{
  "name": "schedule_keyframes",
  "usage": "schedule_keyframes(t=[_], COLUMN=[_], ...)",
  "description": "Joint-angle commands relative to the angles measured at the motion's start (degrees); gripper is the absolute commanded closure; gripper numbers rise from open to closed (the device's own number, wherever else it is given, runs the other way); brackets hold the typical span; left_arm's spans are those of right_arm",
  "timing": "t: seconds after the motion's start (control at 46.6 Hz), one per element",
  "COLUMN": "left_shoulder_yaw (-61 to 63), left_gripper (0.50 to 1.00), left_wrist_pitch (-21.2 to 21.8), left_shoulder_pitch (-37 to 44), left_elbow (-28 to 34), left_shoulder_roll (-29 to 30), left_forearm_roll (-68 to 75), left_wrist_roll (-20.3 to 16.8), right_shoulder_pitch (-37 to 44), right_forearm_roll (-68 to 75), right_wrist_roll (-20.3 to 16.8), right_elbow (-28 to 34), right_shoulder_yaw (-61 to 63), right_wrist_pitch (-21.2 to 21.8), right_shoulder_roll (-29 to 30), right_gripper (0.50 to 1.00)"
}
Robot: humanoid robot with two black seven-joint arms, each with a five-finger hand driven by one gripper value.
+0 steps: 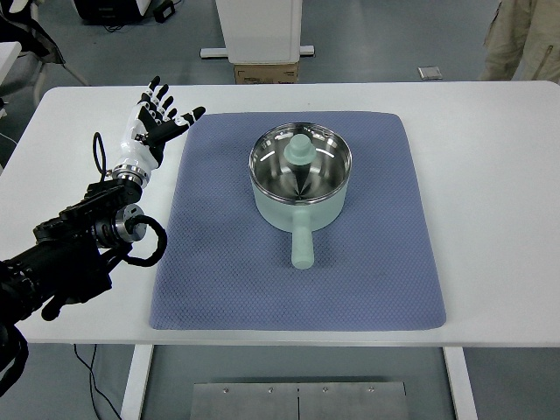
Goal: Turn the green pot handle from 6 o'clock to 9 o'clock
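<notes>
A pale green pot [300, 179] with a shiny steel inside stands on the blue-grey mat [219, 254] in the middle of the table. Its straight green handle [301, 245] points toward me, at 6 o'clock. A green knob [300, 150] shows inside the pot. My left hand [157, 118] hovers over the table's far left, just off the mat's left edge, well apart from the pot. Its fingers are spread and hold nothing. The right arm is out of view.
The white table [490, 175] extends beyond the mat on all sides. A cardboard box [266, 73] and a white stand sit beyond the far edge. A person's beige clothing [521, 39] shows at the top right corner.
</notes>
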Motion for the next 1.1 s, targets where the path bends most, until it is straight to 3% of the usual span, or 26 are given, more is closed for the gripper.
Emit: schedule_keyframes(t=[0.0,1.074], left_shoulder_yaw=[0.0,0.0], left_gripper=[0.5,0.5], left_wrist_pitch=[0.0,0.0], left_shoulder_pitch=[0.0,-0.5], left_elbow=[0.0,0.0], left_shoulder_roll=[0.2,0.2], left_forearm_roll=[0.0,0.9], left_wrist_roll=[0.0,0.1], right_shoulder_pitch=[0.0,0.0], right_forearm_roll=[0.0,0.0], right_wrist_roll=[0.0,0.0], right_elbow=[0.0,0.0], right_shoulder_yaw=[0.0,0.0], right_wrist_pitch=[0.0,0.0], right_shoulder_roll=[0.0,0.0], right_gripper=[0.5,0.5])
